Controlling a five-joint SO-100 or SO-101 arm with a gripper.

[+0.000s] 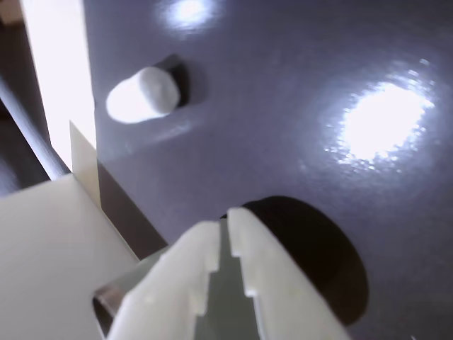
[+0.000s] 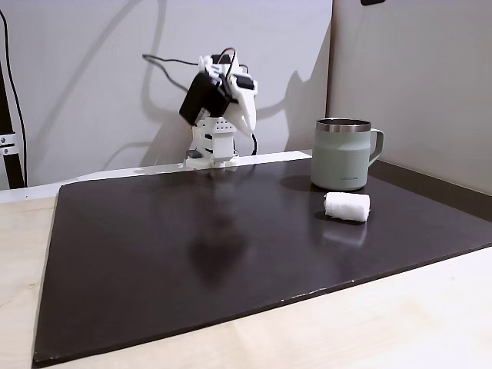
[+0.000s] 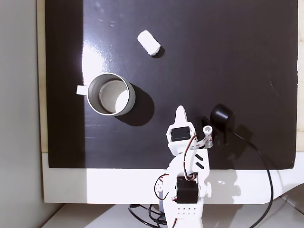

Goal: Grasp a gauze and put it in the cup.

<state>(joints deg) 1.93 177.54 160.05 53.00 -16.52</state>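
Jaws pressed together and empty, the white gripper [image 3: 180, 112] hangs above the dark mat [image 2: 192, 246], its arm folded back over its base. Just beside the cup [image 2: 343, 154], towards the mat's front edge, lies the gauze [image 2: 347, 207], well apart from the gripper.

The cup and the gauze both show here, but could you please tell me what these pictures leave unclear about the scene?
- The cup: its inside is hidden by its own wall in a fixed view; from above, glare washes out part of the bottom.
- The gauze: blurred and overexposed in the wrist view, so its texture is lost.
- The tool: its base is cut off by the bottom edge of the wrist view.
- The arm's base: cut off by the bottom edge.
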